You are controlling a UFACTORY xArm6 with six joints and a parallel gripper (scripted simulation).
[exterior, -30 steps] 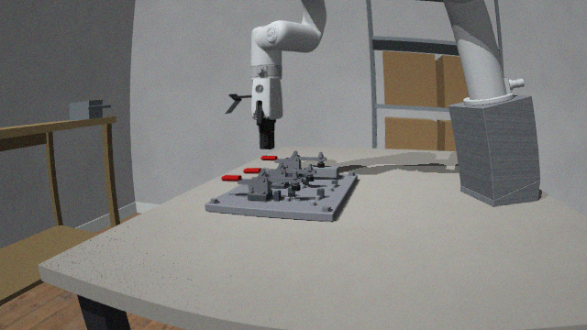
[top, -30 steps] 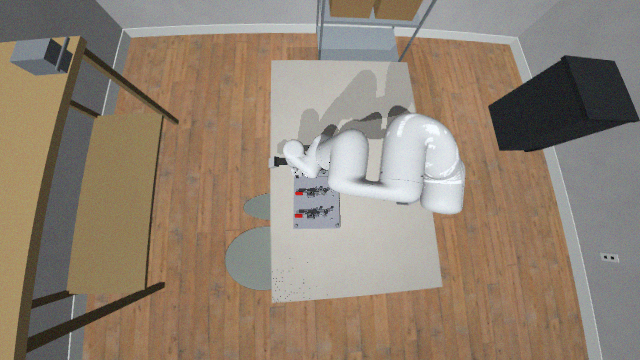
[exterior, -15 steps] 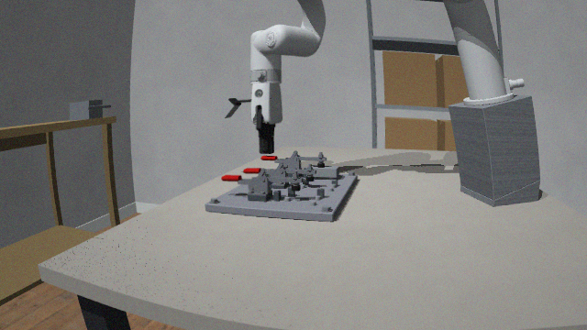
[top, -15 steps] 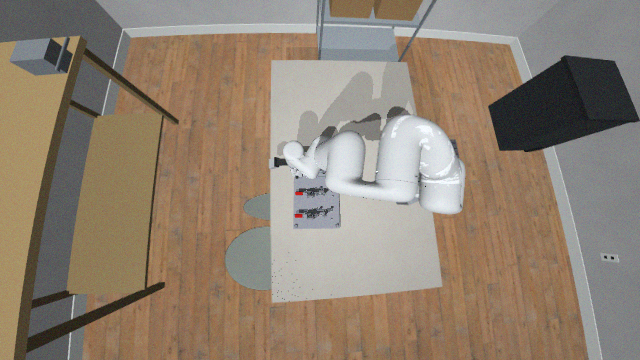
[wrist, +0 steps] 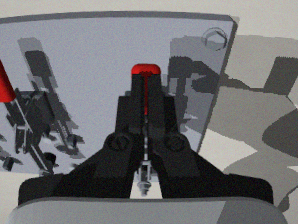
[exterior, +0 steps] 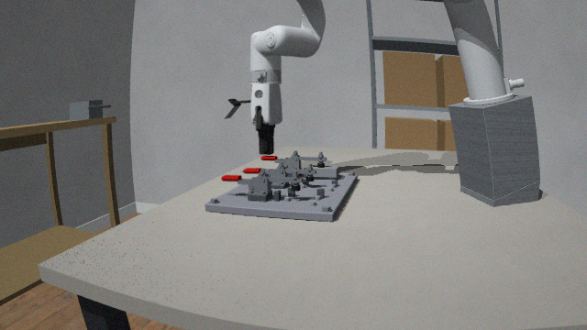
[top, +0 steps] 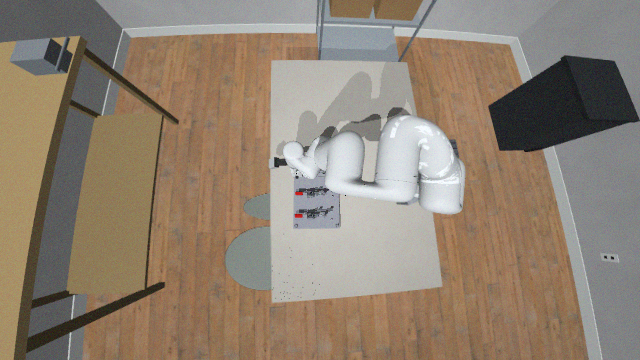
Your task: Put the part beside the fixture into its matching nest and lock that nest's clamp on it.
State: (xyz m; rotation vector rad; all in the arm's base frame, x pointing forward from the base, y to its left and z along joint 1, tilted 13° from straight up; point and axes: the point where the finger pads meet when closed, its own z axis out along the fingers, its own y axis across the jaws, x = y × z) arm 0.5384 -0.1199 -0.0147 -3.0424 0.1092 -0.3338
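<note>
The grey fixture plate (exterior: 284,202) lies on the table with three toggle clamps side by side. Their red handles (exterior: 269,158), (exterior: 251,170), (exterior: 231,178) lie low and point off the plate's left edge. My gripper (exterior: 266,148) is shut and empty, pointing straight down a little above the farthest red handle. In the wrist view the shut fingers line up with that handle's red grip (wrist: 145,70); a second red handle (wrist: 5,86) shows at the left. From above, the arm hides the farthest nest; two clamps (top: 299,193), (top: 298,216) show. I cannot make out the part.
The robot's grey base block (exterior: 497,151) stands at the table's right. A metal shelf with cardboard boxes (exterior: 413,78) stands behind the table. A wooden bench (top: 115,200) is off to the left, and the table's left edge runs close to the plate.
</note>
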